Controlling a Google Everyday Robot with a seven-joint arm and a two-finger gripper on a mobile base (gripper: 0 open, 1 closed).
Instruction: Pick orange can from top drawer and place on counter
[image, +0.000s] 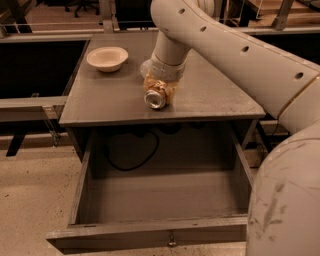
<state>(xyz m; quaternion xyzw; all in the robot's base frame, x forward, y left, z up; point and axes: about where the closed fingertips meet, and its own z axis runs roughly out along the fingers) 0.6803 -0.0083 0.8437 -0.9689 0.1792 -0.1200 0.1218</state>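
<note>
The orange can lies on its side, silver end toward the camera, over the front middle of the counter. My gripper reaches down from the white arm and is opening on the can, which rests on or just above the surface. The top drawer is pulled wide open below the counter, with a small round knob on its front panel. The drawer's inside shows only a black cable in it.
A pale shallow bowl sits at the counter's back left. A black cable lies in the back of the drawer. My arm's large white body fills the right foreground. Dark shelving lies left and right of the cabinet.
</note>
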